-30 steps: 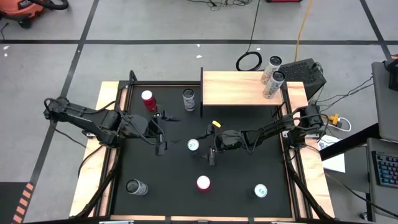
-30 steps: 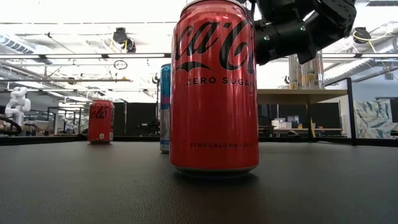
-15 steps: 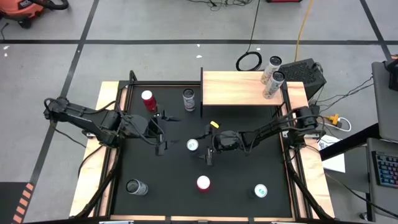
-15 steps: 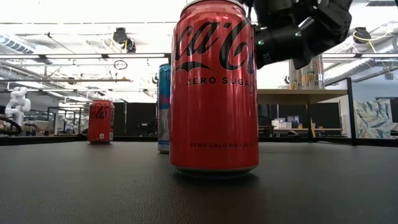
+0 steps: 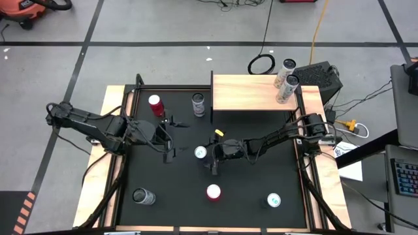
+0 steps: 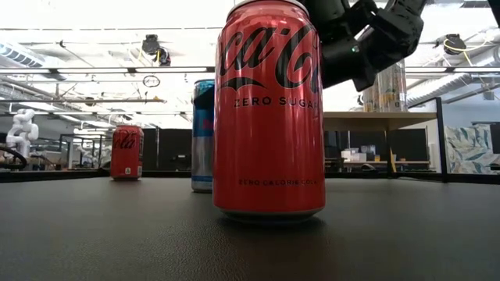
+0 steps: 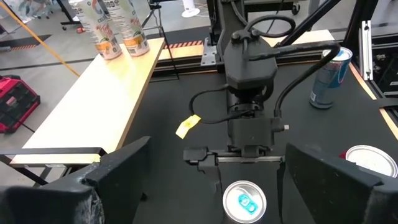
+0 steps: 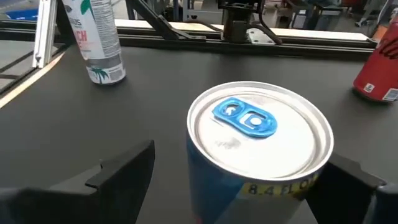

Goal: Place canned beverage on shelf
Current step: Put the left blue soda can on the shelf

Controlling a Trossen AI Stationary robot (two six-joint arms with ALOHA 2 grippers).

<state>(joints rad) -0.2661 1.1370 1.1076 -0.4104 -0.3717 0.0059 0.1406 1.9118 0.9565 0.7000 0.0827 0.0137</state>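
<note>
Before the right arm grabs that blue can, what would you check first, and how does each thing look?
1. Right pincer open: ok.
2. Blue can upright, between the right pincer's fingers: ok.
3. Fingers low enough on the can: cannot tell.
4. Shelf has bare room beside its two cans: ok.
5. Left pincer open, apart from the blue can: ok.
6. Red can clear of the right arm: ok.
</note>
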